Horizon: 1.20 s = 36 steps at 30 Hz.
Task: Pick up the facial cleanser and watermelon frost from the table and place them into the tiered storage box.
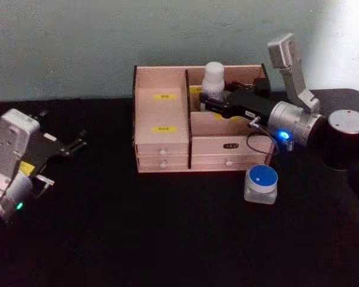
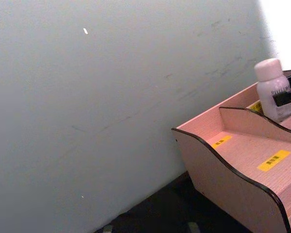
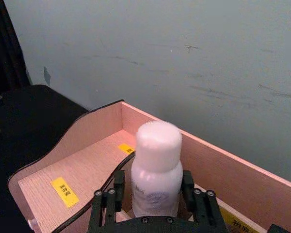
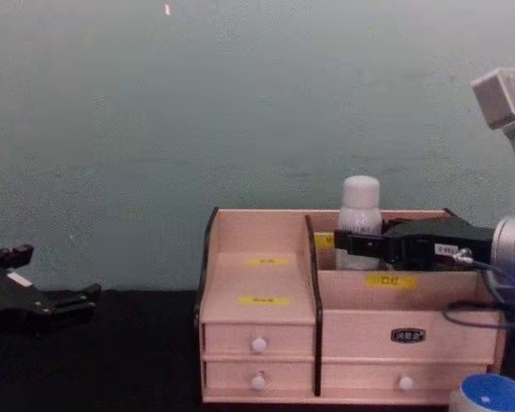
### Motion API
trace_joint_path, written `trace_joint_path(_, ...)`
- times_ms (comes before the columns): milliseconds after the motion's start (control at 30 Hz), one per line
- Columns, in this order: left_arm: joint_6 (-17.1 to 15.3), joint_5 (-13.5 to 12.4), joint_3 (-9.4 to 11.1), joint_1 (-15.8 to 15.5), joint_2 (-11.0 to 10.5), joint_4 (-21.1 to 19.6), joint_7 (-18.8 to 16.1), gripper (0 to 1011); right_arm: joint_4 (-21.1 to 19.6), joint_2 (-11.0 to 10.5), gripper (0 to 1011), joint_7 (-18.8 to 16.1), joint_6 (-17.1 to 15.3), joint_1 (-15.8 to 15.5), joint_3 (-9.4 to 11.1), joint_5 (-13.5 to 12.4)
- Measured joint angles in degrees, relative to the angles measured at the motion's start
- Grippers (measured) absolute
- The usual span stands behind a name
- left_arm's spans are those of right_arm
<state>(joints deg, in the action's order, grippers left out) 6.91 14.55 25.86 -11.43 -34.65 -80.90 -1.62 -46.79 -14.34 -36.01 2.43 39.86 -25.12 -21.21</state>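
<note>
Pale-wood tiered storage box in the head view: the right gripper reaches into its rear right compartment, jaws opening around the facial cleanser. The watermelon frost stands on the black surface nearer than the jaws, just outside the box's front edge.

Right wrist view: the curved divider is close beside the jaws, with open room above.

Chest view: the left gripper is parked well left, jaws fully open.

**Wall:** a flat, pale grey-green painted wall stands directly beyond the jaws of the right gripper. It runs on unbroken behind the jaws of the left gripper. The surface carries faint scuffs and hairline scratches, and one small white fleck sits high above jaw level.

**Table:** a matt black tabletop lies beneath both sets of jaws and meets the foot of the wall.

**Light:** a bright, washed-out white patch shows on the wall, above and outboard of the right jaws.

**Other:** a dark vertical strip stands at one end of the wall. Its nature cannot be determined.
</note>
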Motion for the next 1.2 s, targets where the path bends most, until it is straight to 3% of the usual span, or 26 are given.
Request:
trace_joint_path(367,0.00,0.00,0.00,0.00,0.00,0.00,0.00,1001,0.00,0.00,1000,0.00,0.03,0.00,0.00,-0.04)
trace_joint_path(733,0.00,0.00,0.00,0.00,0.00,0.00,0.00,1001,-0.36,-0.08,1000,0.18,0.03,-0.20,0.02,-0.03)
trace_joint_path(1000,0.00,0.00,0.00,0.00,0.00,0.00,0.00,1001,-5.18,-1.36,1000,1.48,0.03,-2.24,0.45,0.28)
trace_joint_path(1200,0.00,0.00,0.00,0.00,0.00,0.00,0.00,1001,-10.94,-3.36,1000,2.51,-0.45,-4.86,1.36,0.16)
